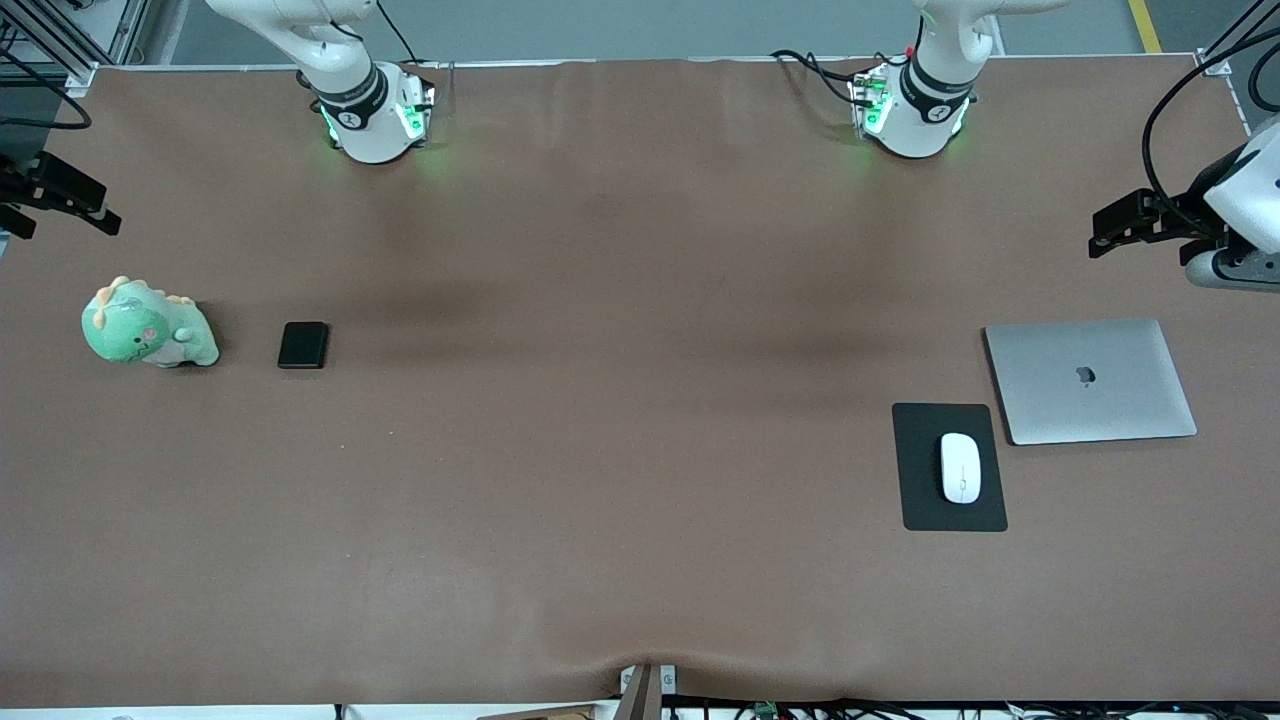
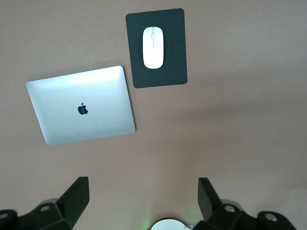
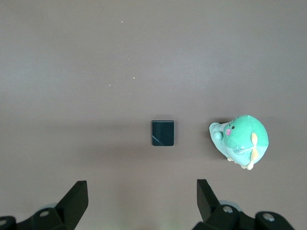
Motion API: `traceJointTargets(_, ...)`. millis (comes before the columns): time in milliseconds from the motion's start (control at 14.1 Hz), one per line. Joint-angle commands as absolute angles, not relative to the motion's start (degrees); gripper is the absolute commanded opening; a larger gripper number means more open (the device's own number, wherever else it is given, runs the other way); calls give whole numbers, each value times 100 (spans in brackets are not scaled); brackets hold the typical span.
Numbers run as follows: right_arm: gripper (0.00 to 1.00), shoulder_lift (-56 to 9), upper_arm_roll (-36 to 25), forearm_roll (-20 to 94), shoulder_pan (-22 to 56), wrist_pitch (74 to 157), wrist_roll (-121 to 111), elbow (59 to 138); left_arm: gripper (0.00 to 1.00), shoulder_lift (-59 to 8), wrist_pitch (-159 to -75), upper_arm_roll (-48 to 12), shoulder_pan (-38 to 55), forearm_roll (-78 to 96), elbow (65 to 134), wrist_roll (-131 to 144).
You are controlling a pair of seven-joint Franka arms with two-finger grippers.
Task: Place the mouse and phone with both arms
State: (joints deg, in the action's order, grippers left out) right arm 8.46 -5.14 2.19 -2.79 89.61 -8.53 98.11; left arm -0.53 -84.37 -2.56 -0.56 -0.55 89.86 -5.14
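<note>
Well, the closed laptop [image 1: 1090, 380] lies toward the left arm's end, just beside the mouse pad [image 1: 915, 500] carrying the mouse [image 1: 960, 467]. Toward the right arm's end, the phone [image 1: 303, 345] lies near a plush dinosaur [image 1: 145, 326]. Left gripper [image 2: 144, 196] and right gripper [image 3: 142, 197] hang high above the table, fingers apart, empty.

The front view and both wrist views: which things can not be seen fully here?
- Front view: both arms are cut off by the top edge.
- Left wrist view: only the fingers of the open left tool show; the bottom edge cuts the rest.
- Right wrist view: the same for the open right tool.
- Laptop: closed, so its screen is hidden.
</note>
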Motion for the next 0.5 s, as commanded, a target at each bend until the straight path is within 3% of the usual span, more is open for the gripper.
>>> traceJointTargets(0, 100, 660, -483, 290, -360, 8912, -976, 9589, 100, -97, -8455, -272, -88, -167, 8903, -615)
traceJointTargets(426, 100, 633, -457, 106, -299, 8868, -958, 9571, 100, -105, -8455, -272, -88, -167, 8903, -571)
